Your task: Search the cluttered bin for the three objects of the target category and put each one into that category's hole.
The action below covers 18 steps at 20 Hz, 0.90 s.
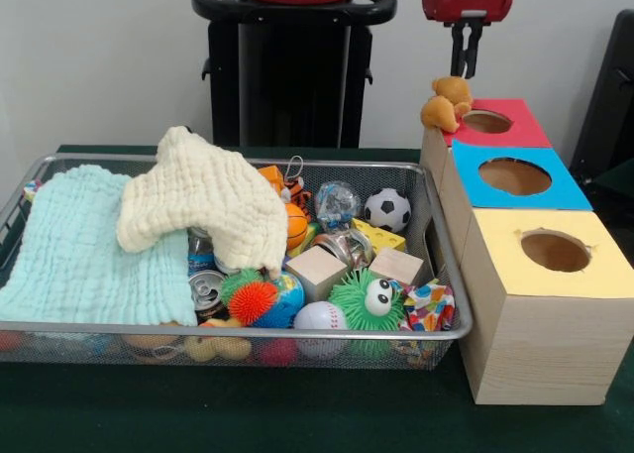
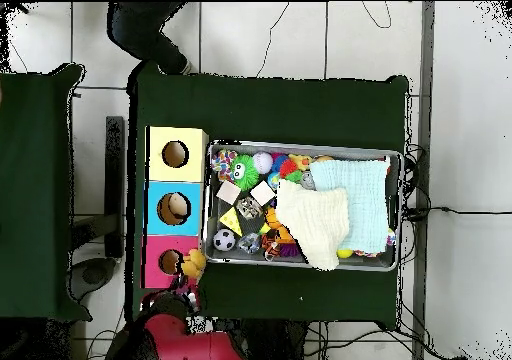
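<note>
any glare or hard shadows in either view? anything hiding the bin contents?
Front view: even light, soft shadows, small glints on the cans; two cloths hide much of the bin. Overhead view: floor tiles washed out bright; hole interiors dark, blue box shows something pale inside.

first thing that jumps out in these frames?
The wire mesh bin, crammed with toys, with a cream muslin cloth draped over a pale blue one at its left in the front view. Beside it stand three wooden boxes with round holes, topped yellow, blue and red, a brown teddy bear held at the red one's edge by the gripper.
</note>
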Tool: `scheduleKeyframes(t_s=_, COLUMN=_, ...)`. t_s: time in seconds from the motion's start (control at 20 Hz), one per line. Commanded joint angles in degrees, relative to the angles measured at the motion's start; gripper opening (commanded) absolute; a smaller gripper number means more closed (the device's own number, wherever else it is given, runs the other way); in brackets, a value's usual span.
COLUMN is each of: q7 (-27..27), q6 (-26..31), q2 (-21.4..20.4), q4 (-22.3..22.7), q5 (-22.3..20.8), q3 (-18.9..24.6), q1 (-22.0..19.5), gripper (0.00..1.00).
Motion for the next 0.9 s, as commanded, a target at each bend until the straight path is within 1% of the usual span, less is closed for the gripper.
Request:
scheduleKeyframes(t_s=0.05, q7=13.4, q6=7.1, q2=-2.0, q4=-0.4, q5=4.6, q3=-1.5, q1=1.1, gripper=0.0)
scheduleKeyframes(t_s=0.3, q7=12.5, q6=9.2, q2=-3.3, q4=-1.2, q5=5.3, q3=-2.0, q1=1.5, gripper=0.0)
scheduleKeyframes(t_s=0.45, q7=11.7, q6=11.4, q2=-3.8, q4=-3.2, q5=5.8, q3=-2.0, q1=1.9, gripper=0.0)
scheduleKeyframes(t_s=0.65, q7=11.2, q6=12.8, q2=-4.1, q4=-4.6, q5=6.0, q3=-1.5, q1=1.9, gripper=0.0)
scheduleKeyframes(t_s=0.8, q7=11.2, q6=13.5, q2=-4.3, q4=-5.1, q5=6.0, q3=-1.3, q1=2.1, gripper=0.0)
scheduleKeyframes(t_s=0.9, q7=11.2, q6=13.0, q2=-4.3, q4=-5.1, q5=6.2, q3=-0.4, q1=1.7, gripper=0.0)
